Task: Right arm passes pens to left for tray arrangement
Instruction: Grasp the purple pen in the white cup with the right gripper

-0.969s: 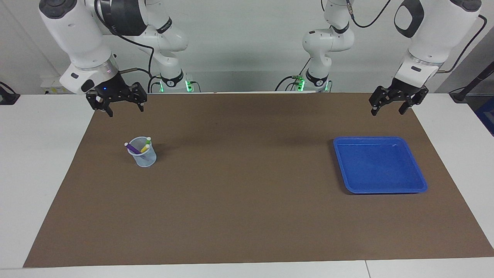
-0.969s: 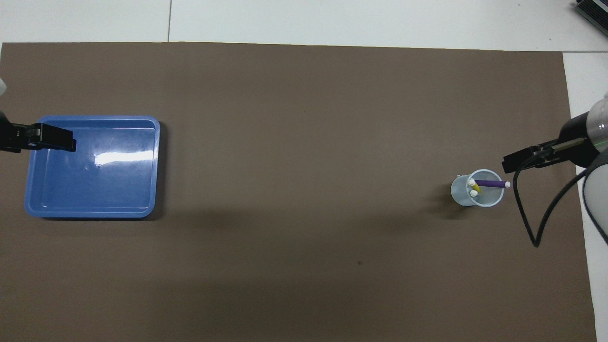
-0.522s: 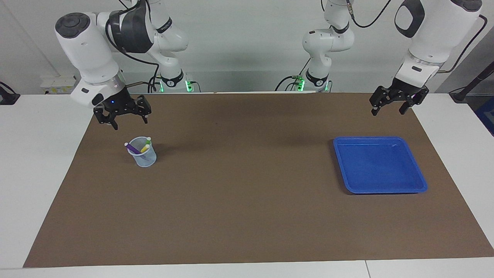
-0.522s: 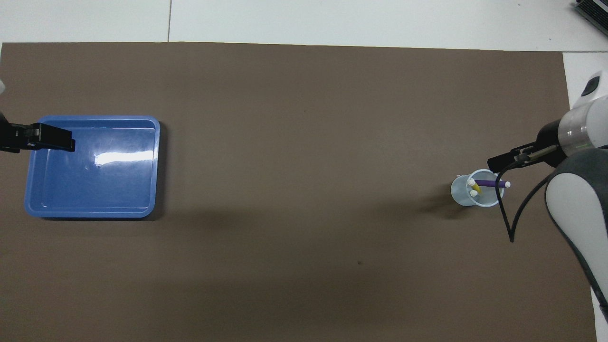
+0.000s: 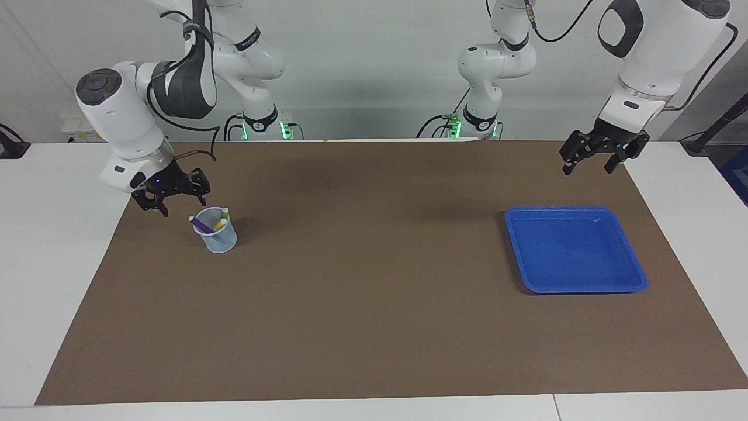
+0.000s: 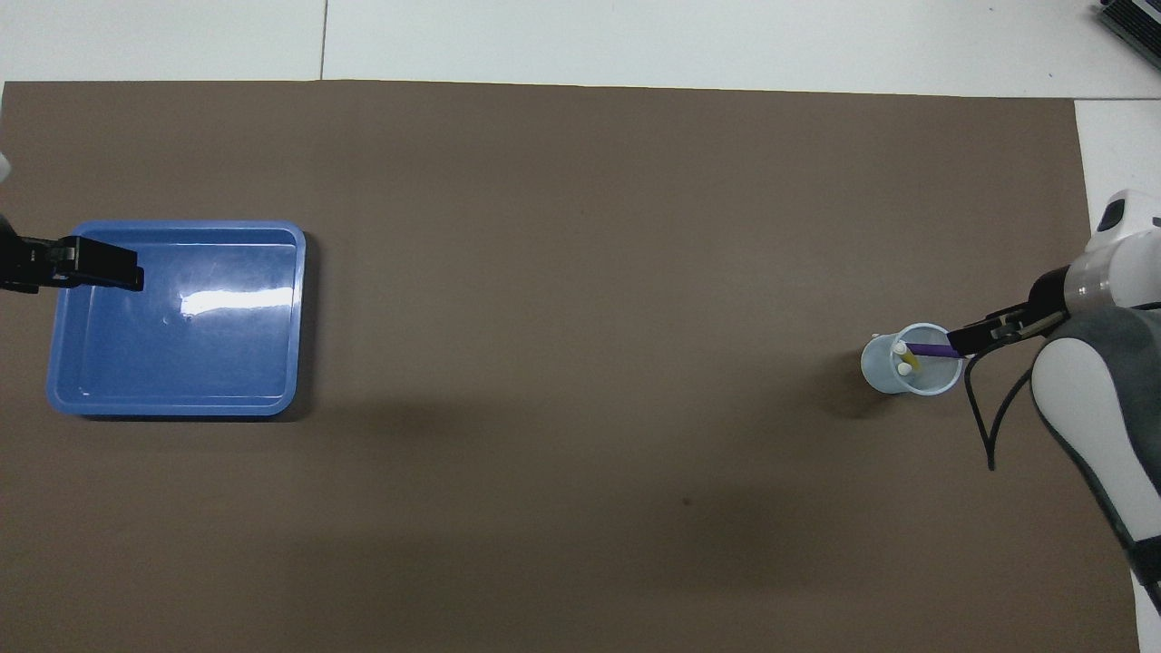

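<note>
A small pale-blue mesh cup [image 5: 216,235] [image 6: 910,372] stands on the brown mat toward the right arm's end. It holds the pens: purple [image 5: 201,223] [image 6: 928,349], green [image 5: 223,214] and yellow [image 5: 218,224] [image 6: 907,361], whitish caps up. My right gripper [image 5: 183,207] [image 6: 967,342] hangs open just above the purple pen's cap, which sticks out over the cup's rim, and touches nothing. The blue tray [image 5: 575,251] [image 6: 181,345] lies bare at the left arm's end. My left gripper [image 5: 587,169] [image 6: 100,268] waits open, raised over the mat by the tray.
The brown mat [image 5: 374,304] covers most of the white table [image 5: 58,234]. A black cable [image 6: 984,426] loops down from the right arm's wrist beside the cup.
The right gripper has come down and toward the cup, from high over the mat's edge to just above the purple pen's cap. The left arm has stayed put.
</note>
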{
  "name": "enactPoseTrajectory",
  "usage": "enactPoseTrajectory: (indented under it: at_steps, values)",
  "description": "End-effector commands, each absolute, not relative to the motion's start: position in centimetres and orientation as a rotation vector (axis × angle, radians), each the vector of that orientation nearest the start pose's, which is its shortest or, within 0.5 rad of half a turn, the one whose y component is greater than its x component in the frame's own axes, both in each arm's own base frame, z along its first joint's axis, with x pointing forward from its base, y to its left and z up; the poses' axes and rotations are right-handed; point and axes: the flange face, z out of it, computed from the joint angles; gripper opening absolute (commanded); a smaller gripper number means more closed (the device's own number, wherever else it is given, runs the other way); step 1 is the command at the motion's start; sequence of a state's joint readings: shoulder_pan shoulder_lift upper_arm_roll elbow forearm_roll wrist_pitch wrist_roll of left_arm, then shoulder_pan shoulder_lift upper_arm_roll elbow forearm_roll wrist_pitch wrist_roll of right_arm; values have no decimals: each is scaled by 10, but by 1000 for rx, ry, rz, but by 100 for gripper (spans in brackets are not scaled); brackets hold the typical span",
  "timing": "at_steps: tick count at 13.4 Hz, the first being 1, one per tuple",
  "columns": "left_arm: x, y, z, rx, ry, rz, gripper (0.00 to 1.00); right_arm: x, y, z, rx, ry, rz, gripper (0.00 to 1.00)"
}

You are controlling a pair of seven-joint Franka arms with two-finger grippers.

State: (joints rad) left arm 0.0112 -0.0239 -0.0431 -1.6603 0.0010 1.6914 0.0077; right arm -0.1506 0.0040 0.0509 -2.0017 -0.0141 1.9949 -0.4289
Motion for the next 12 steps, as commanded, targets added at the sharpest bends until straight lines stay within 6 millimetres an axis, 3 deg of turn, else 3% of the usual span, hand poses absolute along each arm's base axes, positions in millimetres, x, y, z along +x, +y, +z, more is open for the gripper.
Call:
enactPoseTrajectory:
  at_steps: [1, 6, 8, 12]
  values:
    - [547, -21, 606, -3128, 66, -60, 100, 553, -68, 425, -3086, -509, 1, 76]
    - [547, -17, 609, -3127, 50, -80, 100, 544, -70, 398, -3079, -497, 44, 74]
    - [545, -14, 610, -3126, 52, -70, 100, 542, -69, 396, -3077, -499, 54, 74]
    - [532, -14, 595, -3127, 45, -29, 100, 537, -79, 390, -3074, -487, 71, 67]
